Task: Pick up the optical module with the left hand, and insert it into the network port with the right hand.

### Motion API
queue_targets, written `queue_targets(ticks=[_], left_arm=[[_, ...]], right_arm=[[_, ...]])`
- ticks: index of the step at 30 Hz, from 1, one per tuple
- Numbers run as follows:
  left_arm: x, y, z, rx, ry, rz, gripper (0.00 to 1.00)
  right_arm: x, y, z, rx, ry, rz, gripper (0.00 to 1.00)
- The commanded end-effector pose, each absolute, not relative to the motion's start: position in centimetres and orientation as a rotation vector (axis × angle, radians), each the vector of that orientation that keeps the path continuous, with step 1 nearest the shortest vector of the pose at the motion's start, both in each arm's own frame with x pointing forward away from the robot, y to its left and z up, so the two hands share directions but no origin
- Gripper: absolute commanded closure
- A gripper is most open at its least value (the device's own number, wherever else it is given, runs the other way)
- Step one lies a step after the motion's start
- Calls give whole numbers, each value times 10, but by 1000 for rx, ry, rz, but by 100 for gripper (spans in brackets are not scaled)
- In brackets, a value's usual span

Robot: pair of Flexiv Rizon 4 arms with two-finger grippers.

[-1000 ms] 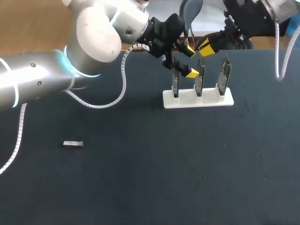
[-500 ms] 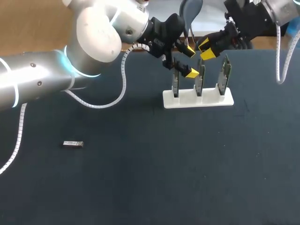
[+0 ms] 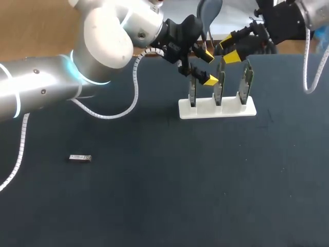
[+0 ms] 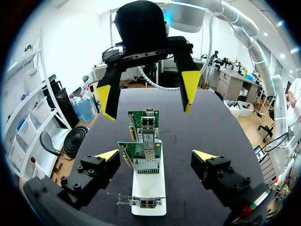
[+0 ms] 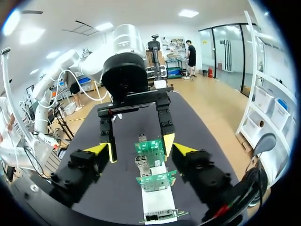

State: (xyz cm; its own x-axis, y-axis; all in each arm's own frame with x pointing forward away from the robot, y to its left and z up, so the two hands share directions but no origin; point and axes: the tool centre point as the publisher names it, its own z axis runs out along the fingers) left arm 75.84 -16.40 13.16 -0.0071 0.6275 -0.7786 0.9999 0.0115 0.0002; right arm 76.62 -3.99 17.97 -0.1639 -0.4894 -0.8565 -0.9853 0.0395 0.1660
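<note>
A small silver optical module (image 3: pixel 80 158) lies flat on the dark table at the left, far from both grippers. A white stand (image 3: pixel 203 110) holds three upright green network cards (image 3: pixel 219 88). My left gripper (image 3: pixel 208 67) hangs open over the stand's left end; in the left wrist view my left gripper (image 4: pixel 155 155) straddles the cards (image 4: pixel 141 157) without touching them. My right gripper (image 3: pixel 230 48) is open just above and behind the middle card. Seen from the right wrist, my right gripper (image 5: pixel 141 149) has nothing between its fingers, with the cards (image 5: pixel 155 181) ahead of it.
The two grippers face each other closely across the stand (image 4: pixel 148 186). The dark table top (image 3: pixel 169 185) stretches wide in front of the stand and around the module.
My right gripper has opened from nearly shut and drawn back up and to the right, away from the middle card. The left arm and the module on the table have not moved.
</note>
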Motion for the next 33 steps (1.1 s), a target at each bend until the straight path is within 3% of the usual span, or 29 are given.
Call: queue_targets(ticks=[1, 33], left_arm=[[760, -165, 132, 1682, 1702, -802, 0], [760, -165, 132, 1682, 1702, -802, 0]], right_arm=[[767, -40, 181, -1500, 1709, 1054, 100], [773, -35, 168, -1548, 1759, 1037, 100]])
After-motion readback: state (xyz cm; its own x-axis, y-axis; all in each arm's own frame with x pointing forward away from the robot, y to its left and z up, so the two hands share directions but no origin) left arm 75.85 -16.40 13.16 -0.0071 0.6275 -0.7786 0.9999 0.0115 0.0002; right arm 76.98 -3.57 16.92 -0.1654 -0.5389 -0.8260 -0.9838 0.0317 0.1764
